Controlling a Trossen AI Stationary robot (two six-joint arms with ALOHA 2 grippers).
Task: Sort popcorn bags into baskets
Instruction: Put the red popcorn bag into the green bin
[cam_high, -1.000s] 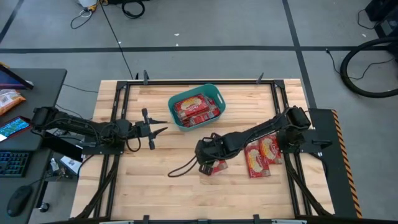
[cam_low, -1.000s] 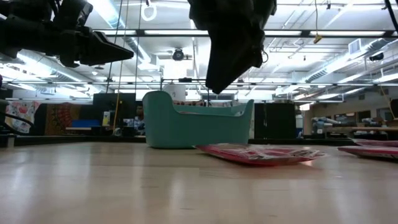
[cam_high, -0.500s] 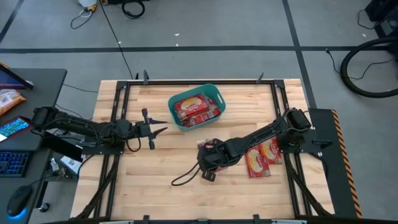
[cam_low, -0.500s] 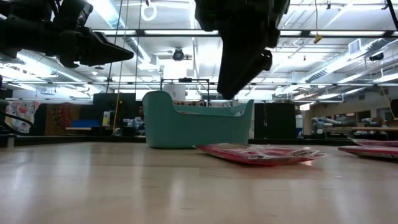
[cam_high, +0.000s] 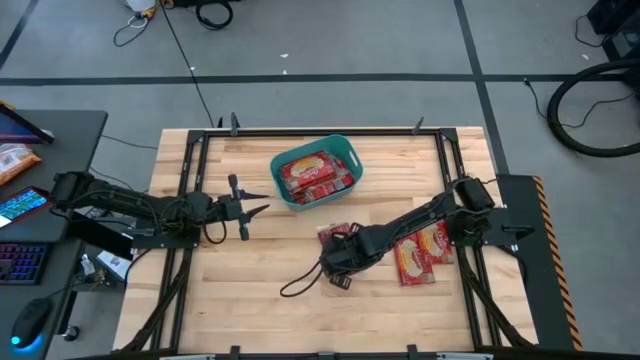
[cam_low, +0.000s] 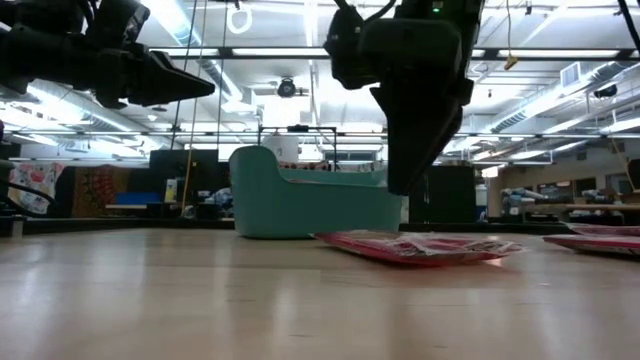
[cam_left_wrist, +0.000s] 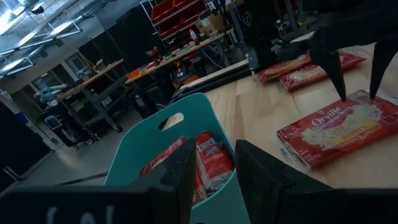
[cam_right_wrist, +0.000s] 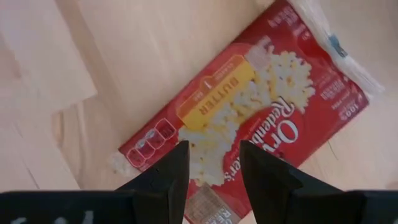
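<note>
With several popcorn bags already in the teal basket near the table's far edge, the right gripper hovers part-open and empty over one of three left, the left gripper likewise part-open, empty.

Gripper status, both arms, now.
Left gripper: open, empty, waiting in the air beside the teal basket.
Right gripper: open, empty, above a popcorn bag lying on the table.

Bare table lies open; basket and loose packets obstruct.
</note>
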